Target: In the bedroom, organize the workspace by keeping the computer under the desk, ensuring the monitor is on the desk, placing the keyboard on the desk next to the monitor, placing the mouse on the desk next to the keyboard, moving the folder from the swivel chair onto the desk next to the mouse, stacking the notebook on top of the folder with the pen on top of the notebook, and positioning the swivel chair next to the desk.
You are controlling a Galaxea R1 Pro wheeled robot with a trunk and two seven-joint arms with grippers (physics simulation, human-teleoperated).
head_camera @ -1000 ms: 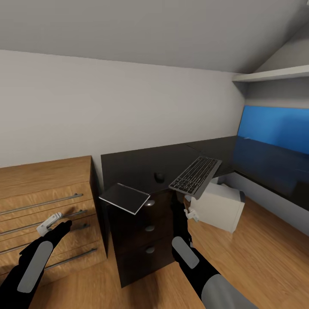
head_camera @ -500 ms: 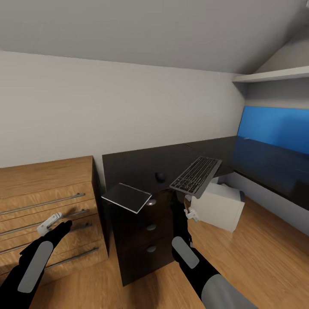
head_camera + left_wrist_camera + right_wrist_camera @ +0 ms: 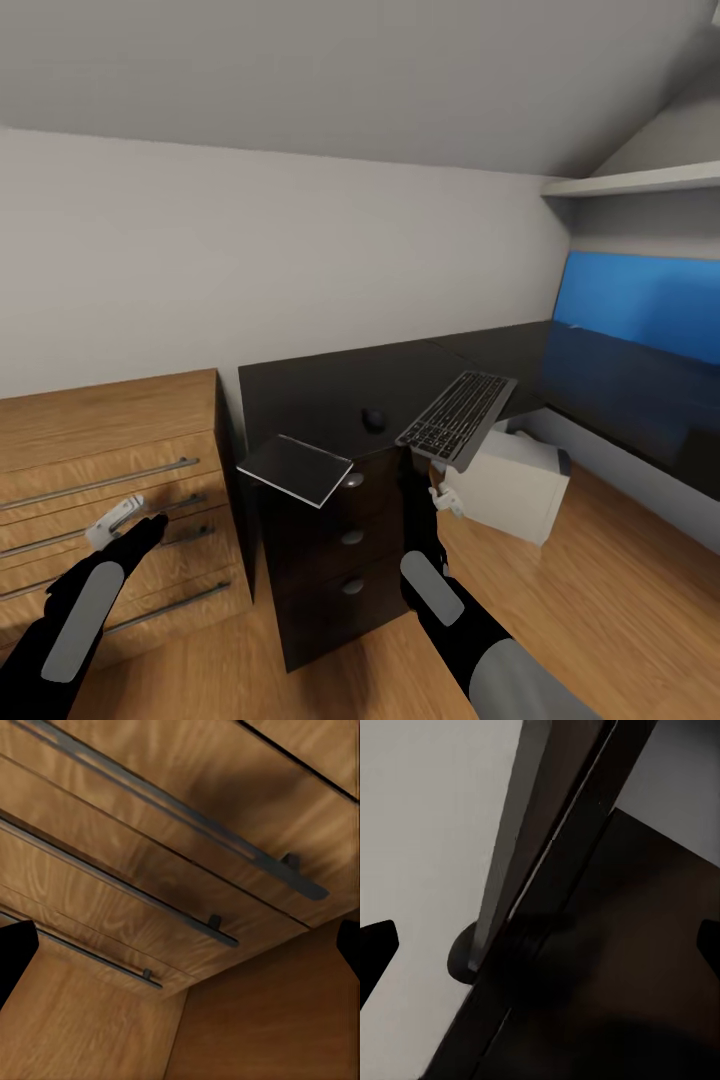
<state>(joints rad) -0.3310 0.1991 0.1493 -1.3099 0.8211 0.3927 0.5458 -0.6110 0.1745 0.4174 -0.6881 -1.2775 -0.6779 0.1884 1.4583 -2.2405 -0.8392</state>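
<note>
Head view: my right gripper [image 3: 440, 478] is open and empty just below the keyboard [image 3: 458, 415], which is lying on the dark desk [image 3: 310, 385], jutting over the edge; its long axis is running away from me toward the blue monitor [image 3: 640, 300]. The mouse [image 3: 373, 418] is lying just left of it. My left gripper [image 3: 115, 518] is hanging by the wooden dresser [image 3: 100, 420], farther off.

Left wrist view: I am facing dresser drawers; I cannot tell its opening.

Right wrist view: the keyboard's edge [image 3: 521, 862] is crossing close between my fingers.

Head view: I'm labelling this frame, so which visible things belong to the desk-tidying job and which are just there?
Job:
keyboard, lying on the desk
mouse
monitor
computer
grey flat item at the desk corner, folder or notebook, unclear
right gripper

Just there:
wooden dresser
shelf
left gripper
</note>
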